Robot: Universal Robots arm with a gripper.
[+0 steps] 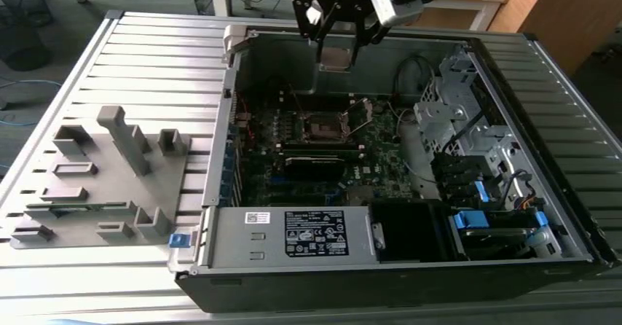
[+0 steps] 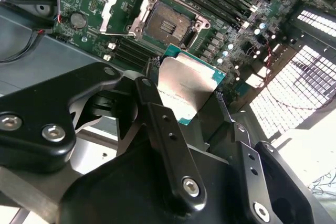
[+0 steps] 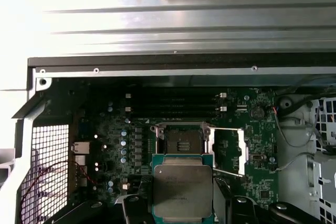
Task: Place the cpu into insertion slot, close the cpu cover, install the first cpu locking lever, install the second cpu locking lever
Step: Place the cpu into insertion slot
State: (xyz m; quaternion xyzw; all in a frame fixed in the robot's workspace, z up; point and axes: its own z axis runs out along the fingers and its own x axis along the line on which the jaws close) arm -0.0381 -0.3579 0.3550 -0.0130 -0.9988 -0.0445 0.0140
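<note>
My gripper [image 1: 337, 48] hangs over the far wall of the open computer case, shut on the cpu [image 1: 336, 58]. In both wrist views the cpu [image 2: 185, 88] [image 3: 182, 190] is a flat silver square with a green edge, held by its two sides between the black fingers [image 2: 153, 109]. The insertion slot [image 1: 320, 127] [image 2: 167, 22] [image 3: 182, 141] lies bare on the green board, below the chip and apart from it. The cpu cover [image 2: 108, 6] [image 3: 241, 150] is swung open beside the socket.
A grey fixture block [image 1: 97, 172] with upright posts sits at the exterior view's left. Inside the case are a power supply [image 1: 291, 234], drive bays [image 1: 476, 143], cables [image 1: 413, 146] and long black memory slots [image 3: 173, 109]. The case wall [image 3: 173, 61] runs close to the gripper.
</note>
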